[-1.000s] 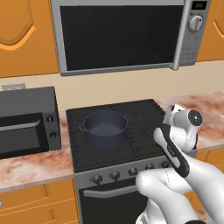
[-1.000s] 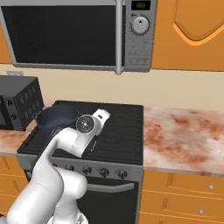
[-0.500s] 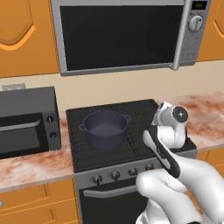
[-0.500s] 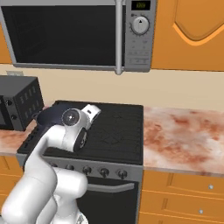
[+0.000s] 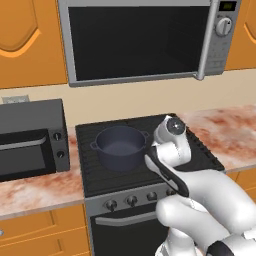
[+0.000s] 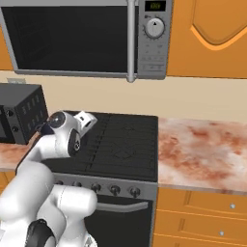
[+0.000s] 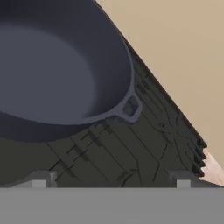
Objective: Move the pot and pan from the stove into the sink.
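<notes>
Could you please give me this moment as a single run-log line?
stage: approach | hand: open, empty, over stove grate | pot: on stove, untouched, loop handle toward hand

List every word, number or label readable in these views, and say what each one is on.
No text can be read anywhere.
Microwave display: faint green digits, too blurred to read.
Marks around the microwave dial: too small to read.
Stove knobs: no legible markings.
Toaster oven: no lettering visible.
Pot: plain, no label.
</notes>
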